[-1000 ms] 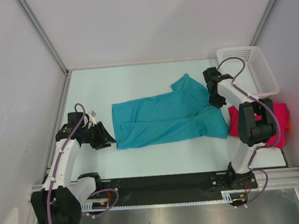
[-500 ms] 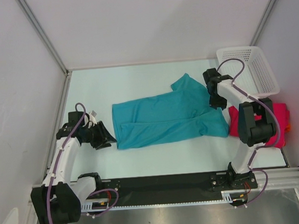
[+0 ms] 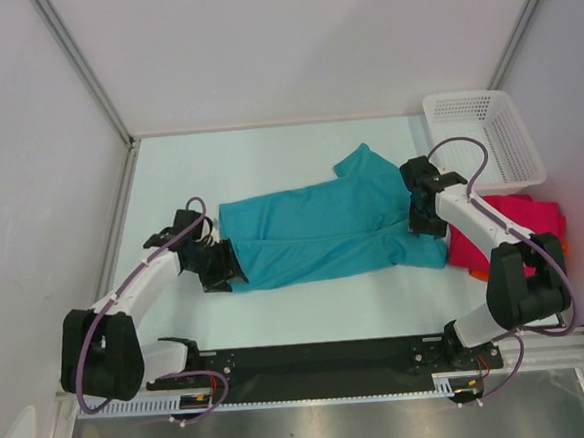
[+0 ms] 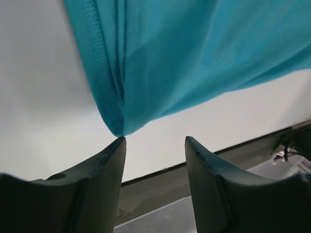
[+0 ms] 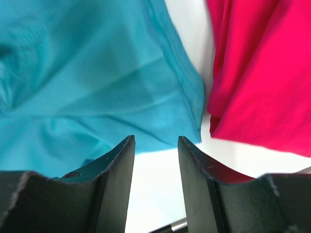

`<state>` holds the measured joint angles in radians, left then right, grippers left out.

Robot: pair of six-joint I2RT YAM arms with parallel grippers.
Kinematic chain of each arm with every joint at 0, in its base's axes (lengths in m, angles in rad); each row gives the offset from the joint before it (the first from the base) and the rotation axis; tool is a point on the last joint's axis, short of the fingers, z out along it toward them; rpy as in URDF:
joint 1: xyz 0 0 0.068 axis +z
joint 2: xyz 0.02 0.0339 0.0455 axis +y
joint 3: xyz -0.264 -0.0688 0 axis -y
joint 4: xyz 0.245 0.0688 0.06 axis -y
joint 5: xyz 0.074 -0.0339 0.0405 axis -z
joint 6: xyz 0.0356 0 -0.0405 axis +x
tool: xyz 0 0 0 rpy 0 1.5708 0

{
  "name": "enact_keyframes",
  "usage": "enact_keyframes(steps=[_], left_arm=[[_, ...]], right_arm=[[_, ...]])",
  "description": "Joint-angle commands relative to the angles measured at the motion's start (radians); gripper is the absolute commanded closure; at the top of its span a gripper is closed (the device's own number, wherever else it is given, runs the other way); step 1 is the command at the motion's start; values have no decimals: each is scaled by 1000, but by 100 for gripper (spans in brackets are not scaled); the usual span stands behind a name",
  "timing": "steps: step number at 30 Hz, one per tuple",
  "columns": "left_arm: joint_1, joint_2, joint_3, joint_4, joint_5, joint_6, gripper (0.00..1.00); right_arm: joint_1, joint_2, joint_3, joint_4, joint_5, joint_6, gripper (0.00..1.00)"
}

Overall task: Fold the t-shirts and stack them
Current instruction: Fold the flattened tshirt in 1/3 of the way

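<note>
The left arm has moved inward, the right toward the front: the left hand [image 3: 218,267] now sits at the near-left hem corner of the teal t-shirt [image 3: 323,227], the right hand [image 3: 425,225] at its near-right corner, beside the crimson t-shirt [image 3: 518,228]. Each hand is part-open and empty. Flat on the desk [image 3: 268,161], the teal t-shirt runs left to right between them, one end per arm.

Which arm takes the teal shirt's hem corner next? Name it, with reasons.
Left. The left gripper, open, sits at the teal shirt's hem corner; the right gripper is at the opposite end, beside the crimson shirt.
</note>
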<state>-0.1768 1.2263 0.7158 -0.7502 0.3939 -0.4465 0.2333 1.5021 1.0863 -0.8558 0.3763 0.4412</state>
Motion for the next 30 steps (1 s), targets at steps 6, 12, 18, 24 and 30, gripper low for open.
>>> enact_keyframes(steps=[6,12,18,24,30], left_arm=[[-55,39,82,-1,-258,-40,41],[-67,79,94,-2,-303,-32,39],[-79,123,73,47,-279,-38,39],[-90,183,53,118,-239,-43,39],[-102,228,25,178,-181,-54,88]], right_arm=[[4,-114,-83,-18,-56,19,51],[1,-105,-103,-15,-60,16,49],[1,-106,-98,-26,-77,28,48],[1,-115,-98,-51,-80,31,47],[0,-115,-101,-69,-68,33,47]])
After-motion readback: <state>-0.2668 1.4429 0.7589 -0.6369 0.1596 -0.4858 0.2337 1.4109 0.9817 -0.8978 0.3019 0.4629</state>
